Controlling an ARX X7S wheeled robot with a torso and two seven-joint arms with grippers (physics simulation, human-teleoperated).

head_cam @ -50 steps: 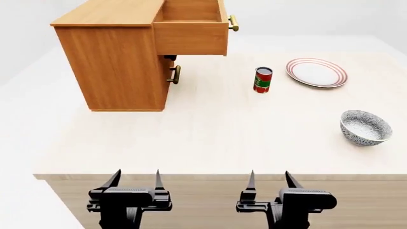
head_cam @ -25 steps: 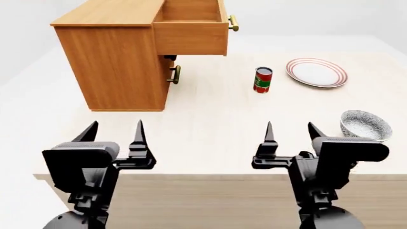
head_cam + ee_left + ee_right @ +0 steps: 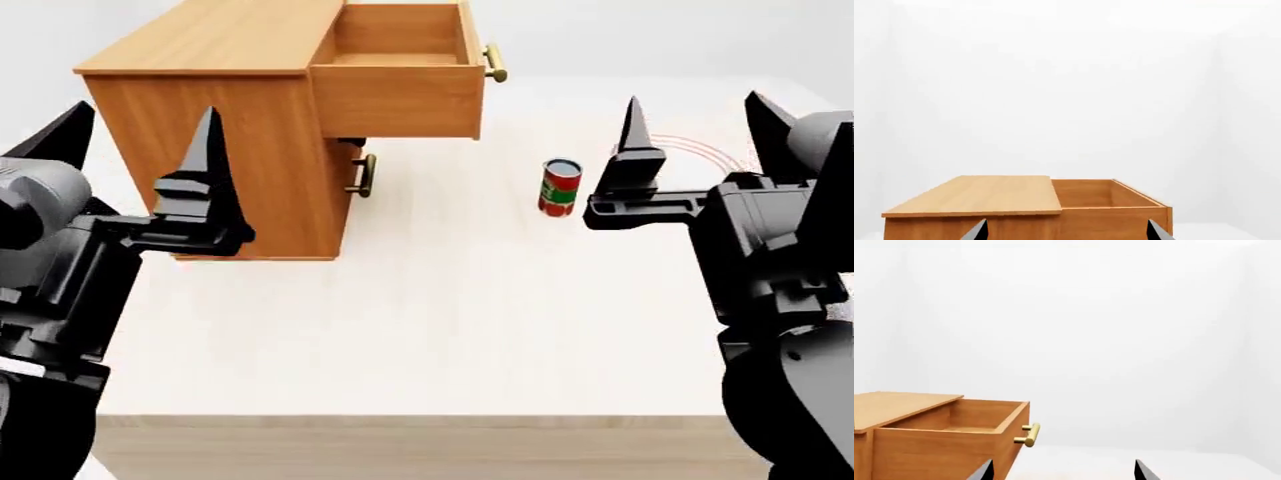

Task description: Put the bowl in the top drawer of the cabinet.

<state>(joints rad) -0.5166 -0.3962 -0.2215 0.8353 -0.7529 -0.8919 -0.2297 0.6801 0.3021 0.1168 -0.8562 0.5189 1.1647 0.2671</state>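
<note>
Three drawers on cabinet (image 3: 220, 130); top drawer (image 3: 400, 75) pulled out, ready to receive. Beside cabinet, both raised, empty and spread wide: left gripper (image 3: 134, 150), right gripper (image 3: 697, 120). Nearby, red can (image 3: 559, 187). Bowl hidden, probably behind right gripper.

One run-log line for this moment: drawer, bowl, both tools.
top drawer: open, looks empty | bowl: not visible, hidden behind right arm | left tool: open, empty | right tool: open, empty | can: upright on table
</note>
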